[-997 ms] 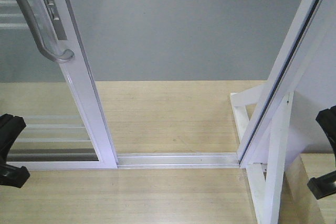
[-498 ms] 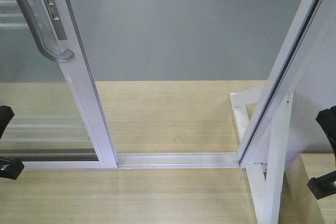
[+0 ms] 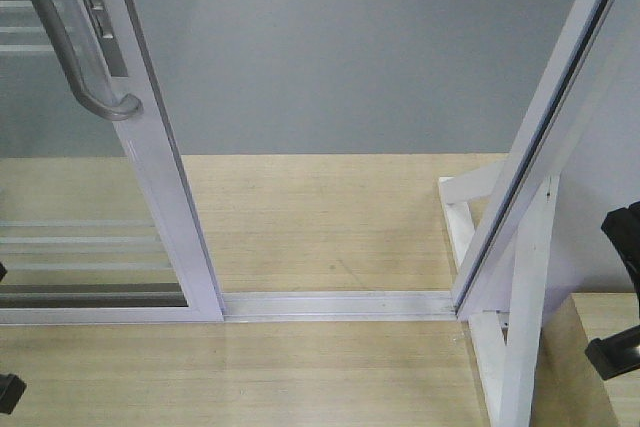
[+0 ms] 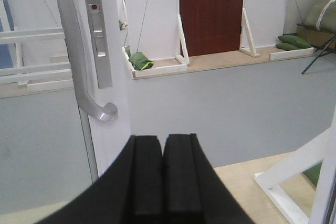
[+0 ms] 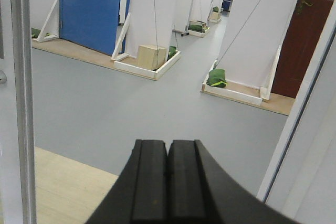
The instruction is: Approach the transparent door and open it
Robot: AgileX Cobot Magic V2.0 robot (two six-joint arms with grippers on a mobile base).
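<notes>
We see the transparent door (image 3: 150, 162) on the left, slid aside, its handle (image 4: 79, 66) untouched. Our left gripper (image 4: 163, 174) and right gripper (image 5: 168, 179) are both closed and empty. Driving through carelessly, we risk clipping the door frame (image 3: 545, 137)
</notes>
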